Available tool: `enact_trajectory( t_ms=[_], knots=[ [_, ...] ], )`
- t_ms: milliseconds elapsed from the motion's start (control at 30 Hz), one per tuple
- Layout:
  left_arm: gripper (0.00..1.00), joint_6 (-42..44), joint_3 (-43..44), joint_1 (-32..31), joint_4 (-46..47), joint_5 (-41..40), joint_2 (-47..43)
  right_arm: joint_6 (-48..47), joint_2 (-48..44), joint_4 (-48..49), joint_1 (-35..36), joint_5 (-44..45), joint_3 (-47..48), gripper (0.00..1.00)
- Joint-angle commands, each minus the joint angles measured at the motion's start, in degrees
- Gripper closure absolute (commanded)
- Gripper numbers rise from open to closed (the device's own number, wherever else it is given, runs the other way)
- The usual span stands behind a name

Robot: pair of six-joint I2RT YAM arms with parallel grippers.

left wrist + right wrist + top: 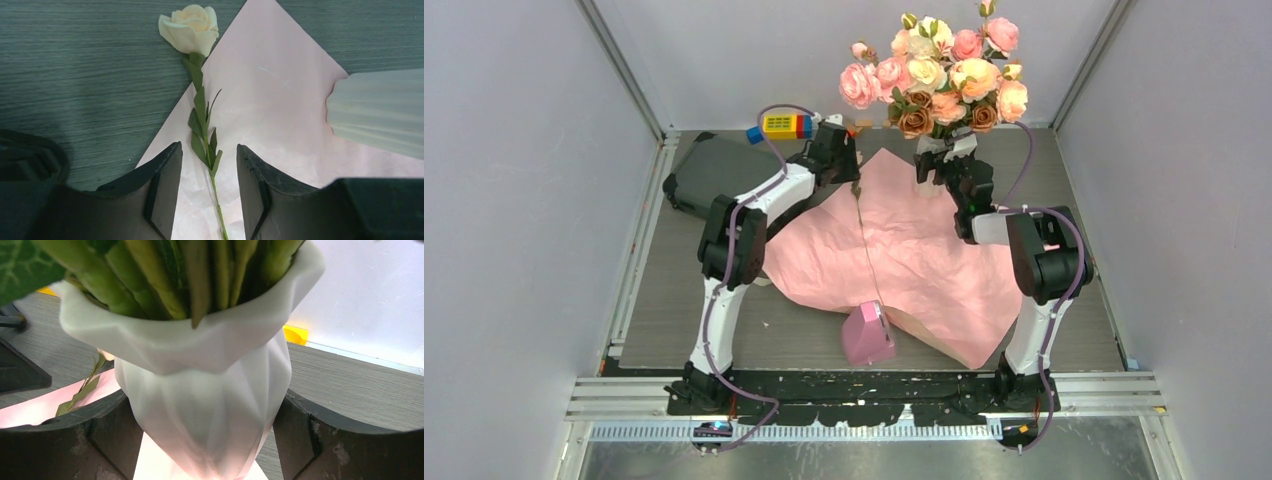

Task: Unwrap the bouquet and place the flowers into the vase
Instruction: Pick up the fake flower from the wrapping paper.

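The bouquet is undone: its pink wrapping paper lies spread flat on the table. One cream rose lies with its green stem across the paper. My left gripper is open, one jaw on each side of that stem, touching neither side. The white ribbed vase holds several green stems, and many pink, cream and brown flowers rise from it at the back. My right gripper is shut on the vase's body. The vase's base shows right of the left gripper.
A small solid pink wedge stands on the paper's near edge. A dark grey object lies at the back left, with a yellow, blue and red block behind it. White walls close in on the table.
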Motion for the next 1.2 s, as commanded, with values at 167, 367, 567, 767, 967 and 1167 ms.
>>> enact_trajectory(
  t_ms=[167,367,567,767,967,1167],
  knots=[
    [0.53,-1.49,4.38,-0.11,-1.35,3.07,4.14,2.33,-1.20,-4.82,3.42,2.47,-2.47,1.00],
    [0.56,0.18,8.31,-0.27,-4.26,3.91,7.58,5.07,-1.18,-0.41,4.07,6.15,-4.80,1.00],
    [0.56,2.07,12.13,-0.90,-7.31,4.29,10.88,6.73,-1.25,2.15,5.41,13.19,-6.06,1.00],
    [0.59,1.97,14.11,-1.06,-8.09,4.29,12.98,7.27,-1.53,1.11,6.05,17.56,-5.88,1.00],
    [0.74,1.25,15.01,-1.08,-8.25,4.30,13.67,7.04,-1.62,1.01,6.34,19.17,-5.89,1.00],
    [1.00,-1.10,11.45,-1.08,-4.94,3.70,11.08,6.56,-1.84,1.27,6.35,19.41,-5.92,1.00]
  ],
)
